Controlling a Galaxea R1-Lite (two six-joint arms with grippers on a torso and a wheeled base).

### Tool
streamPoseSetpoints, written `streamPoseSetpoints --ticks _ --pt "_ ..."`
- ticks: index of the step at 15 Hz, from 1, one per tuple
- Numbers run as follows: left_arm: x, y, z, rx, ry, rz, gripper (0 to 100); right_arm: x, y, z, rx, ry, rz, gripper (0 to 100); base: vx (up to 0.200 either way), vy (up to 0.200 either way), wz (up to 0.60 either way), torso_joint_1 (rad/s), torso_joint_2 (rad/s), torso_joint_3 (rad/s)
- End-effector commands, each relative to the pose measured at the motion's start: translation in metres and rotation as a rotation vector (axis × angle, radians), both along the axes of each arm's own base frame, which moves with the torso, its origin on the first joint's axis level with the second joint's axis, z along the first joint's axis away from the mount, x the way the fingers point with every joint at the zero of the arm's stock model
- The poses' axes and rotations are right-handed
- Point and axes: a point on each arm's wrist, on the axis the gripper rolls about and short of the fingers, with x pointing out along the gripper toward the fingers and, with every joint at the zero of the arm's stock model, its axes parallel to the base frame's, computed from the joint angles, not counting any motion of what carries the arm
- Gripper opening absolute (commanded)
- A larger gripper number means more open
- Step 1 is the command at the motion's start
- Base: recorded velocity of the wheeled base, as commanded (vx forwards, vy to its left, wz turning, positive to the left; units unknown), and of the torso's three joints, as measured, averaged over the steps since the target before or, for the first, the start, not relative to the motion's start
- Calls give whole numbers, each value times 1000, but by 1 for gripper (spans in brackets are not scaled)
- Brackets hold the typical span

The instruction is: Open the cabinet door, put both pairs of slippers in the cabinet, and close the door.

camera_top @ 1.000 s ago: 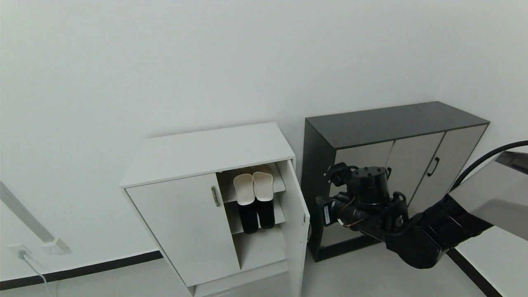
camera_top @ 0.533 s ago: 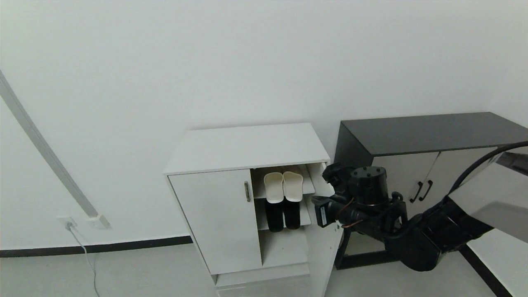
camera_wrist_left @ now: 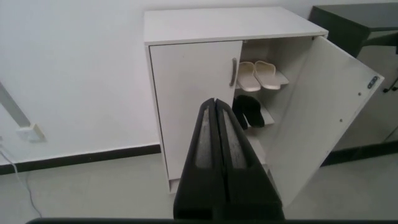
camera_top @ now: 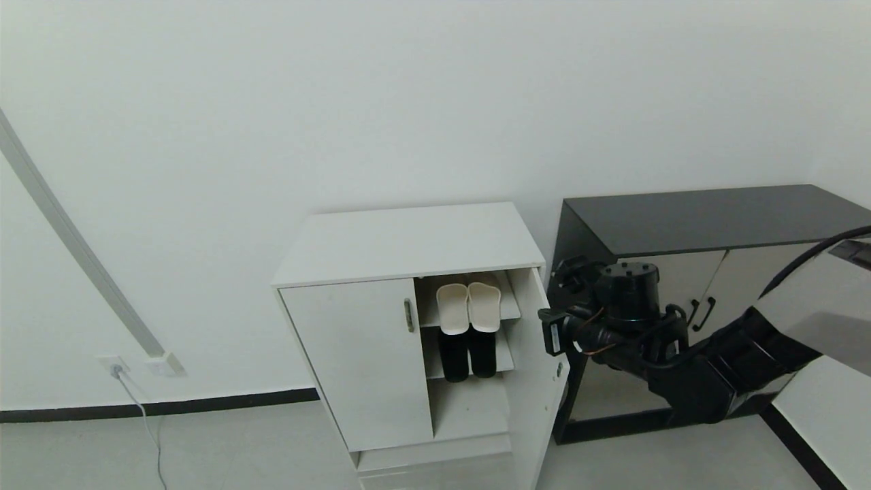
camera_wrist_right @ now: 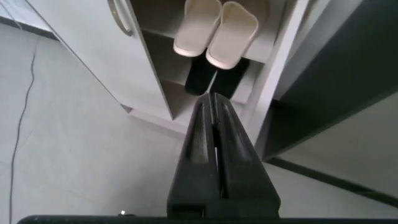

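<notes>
The white cabinet (camera_top: pixel 408 241) stands against the wall with its right door (camera_top: pixel 542 371) swung open and its left door (camera_top: pixel 357 361) closed. A white pair of slippers (camera_top: pixel 467 307) lies on the upper shelf. A black pair of slippers (camera_top: pixel 468 355) lies on the shelf below. My right arm's wrist (camera_top: pixel 629 309) hangs just right of the open door, apart from it. My right gripper (camera_wrist_right: pixel 213 101) is shut and empty, above the slippers (camera_wrist_right: pixel 217 31) and the door's top edge (camera_wrist_right: pixel 285 62). My left gripper (camera_wrist_left: pixel 216 103) is shut and empty, well back from the cabinet (camera_wrist_left: pixel 193 81).
A dark cabinet (camera_top: pixel 708 218) with closed doors stands close on the right of the white one, behind the open door. A wall socket with a cable (camera_top: pixel 116 371) sits low on the left. Bare floor (camera_top: pixel 204 449) lies in front.
The head camera swung, so the whole picture shifted. Since half a second ago my right arm has drawn slightly right, away from the open door. The door and slippers stay put.
</notes>
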Motion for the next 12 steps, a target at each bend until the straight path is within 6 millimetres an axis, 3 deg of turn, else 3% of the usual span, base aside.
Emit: streamPoseSetpoints --ticks 1,6,12 --pt "0 0 0 0 0 -1 0 12 -17 -2 -6 12 -53 0 0 0 0 0 0 0" --pt "0 0 0 0 0 -1 0 29 -35 -29 -61 64 -104 0 0 0 0 0 0 0" --pt "0 0 0 0 0 -1 0 42 -28 -53 -71 94 -98 0 0 0 0 0 0 0"
